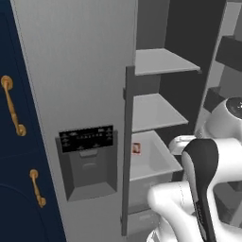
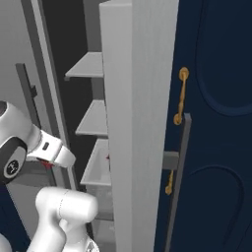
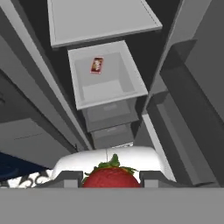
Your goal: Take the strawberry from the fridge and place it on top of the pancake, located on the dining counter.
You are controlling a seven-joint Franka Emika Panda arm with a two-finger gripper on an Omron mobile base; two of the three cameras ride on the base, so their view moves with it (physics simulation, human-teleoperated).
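Left base view: the fridge (image 1: 85,94) stands with its dispenser door shut and the other side open, grey shelves (image 1: 160,61) bare, a white bin (image 1: 156,158) below them with a small red-and-white packet (image 1: 136,148) at its back wall, about 9 o'clock from the bin's middle; the arm fills the 4 to 5 o'clock corner, claw state can't be told here. Right base view: open fridge door edge-on at centre, navy cabinet (image 2: 216,123) with brass handles at 3 o'clock, arm at 7 to 8 o'clock. Hand view: the strawberry (image 3: 112,176) sits at 6 o'clock between the dark tips of the gripper (image 3: 112,178), which is closed narrow on it; bin and packet lie at 12 o'clock, well apart from the fruit. Judgement: pick looks done, fruit clear of the shelves. Left: drive to the dining counter and set it on the pancake.
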